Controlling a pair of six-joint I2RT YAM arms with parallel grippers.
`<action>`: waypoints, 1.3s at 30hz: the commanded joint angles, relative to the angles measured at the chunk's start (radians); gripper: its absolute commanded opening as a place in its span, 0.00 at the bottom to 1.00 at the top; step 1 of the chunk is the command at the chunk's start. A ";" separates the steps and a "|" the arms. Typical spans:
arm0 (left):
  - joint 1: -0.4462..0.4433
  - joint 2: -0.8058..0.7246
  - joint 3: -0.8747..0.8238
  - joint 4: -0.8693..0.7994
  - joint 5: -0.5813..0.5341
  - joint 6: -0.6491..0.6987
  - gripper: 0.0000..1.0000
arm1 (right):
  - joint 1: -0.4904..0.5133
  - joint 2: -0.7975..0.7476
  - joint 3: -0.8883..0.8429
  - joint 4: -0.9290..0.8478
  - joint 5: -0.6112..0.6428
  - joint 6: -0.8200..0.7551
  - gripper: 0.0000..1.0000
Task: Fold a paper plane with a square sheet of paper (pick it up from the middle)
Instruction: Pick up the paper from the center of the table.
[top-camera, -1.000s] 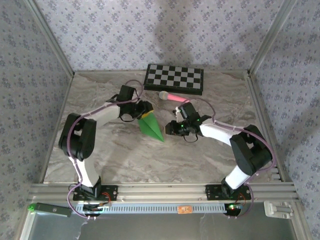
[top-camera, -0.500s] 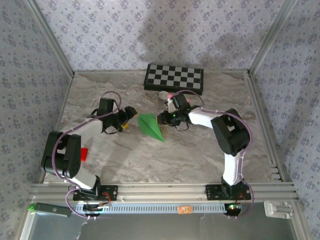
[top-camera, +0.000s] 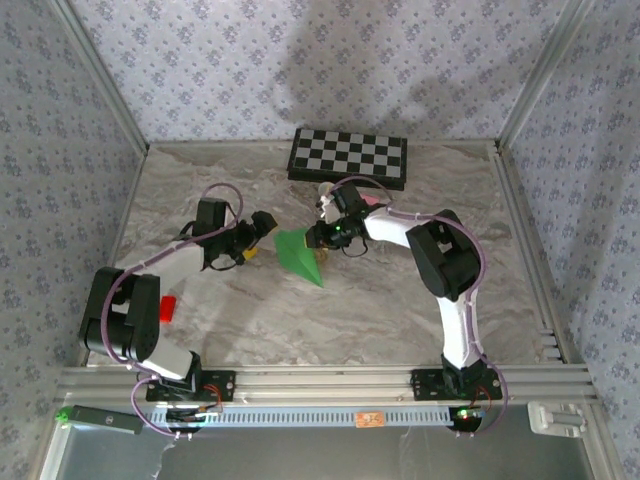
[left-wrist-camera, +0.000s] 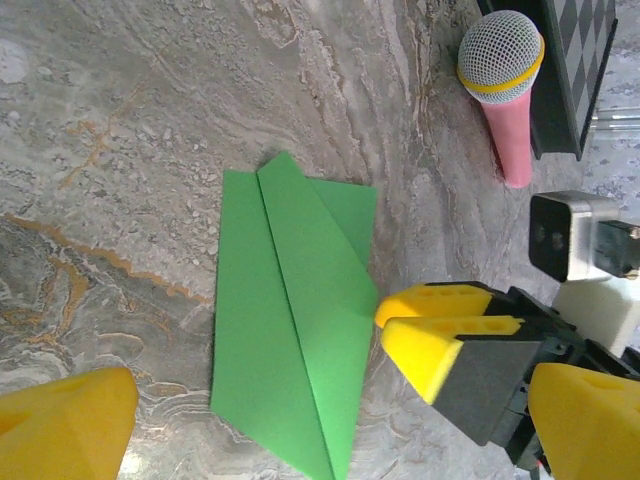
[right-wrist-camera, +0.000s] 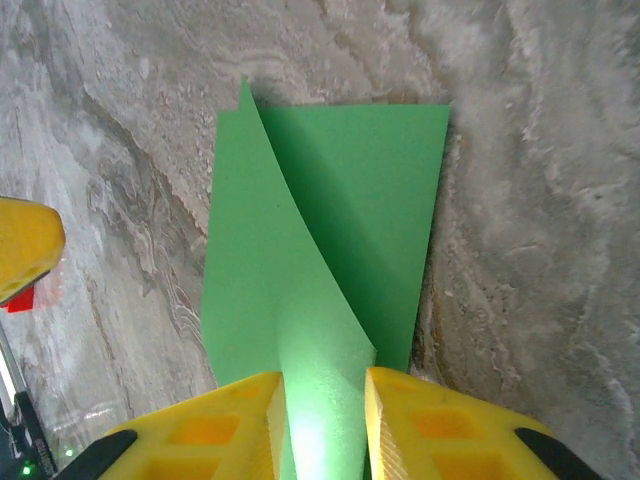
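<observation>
Right gripper (right-wrist-camera: 322, 388) nearly together astride raised flap of paper plane (right-wrist-camera: 330, 200), pinch we cannot confirm | left gripper (top-camera: 262, 231) spread wide, just beside | plane mid table (top-camera: 420, 300) (half-folded) | step: wing fold | next, we judge: press flap flat.

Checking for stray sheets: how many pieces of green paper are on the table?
1: the folded green paper lies mid-table, nearer than the checkered board. Another sheet beneath it could be hidden.
</observation>
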 joint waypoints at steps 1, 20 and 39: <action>0.004 -0.012 0.000 0.016 0.029 0.029 1.00 | 0.009 0.012 0.027 -0.029 -0.018 -0.028 0.27; 0.000 0.025 0.013 0.006 0.034 0.020 1.00 | 0.018 0.001 -0.013 0.036 -0.004 0.015 0.29; -0.010 -0.016 -0.016 0.177 0.187 0.017 0.98 | -0.003 -0.127 -0.084 0.247 -0.141 0.136 0.08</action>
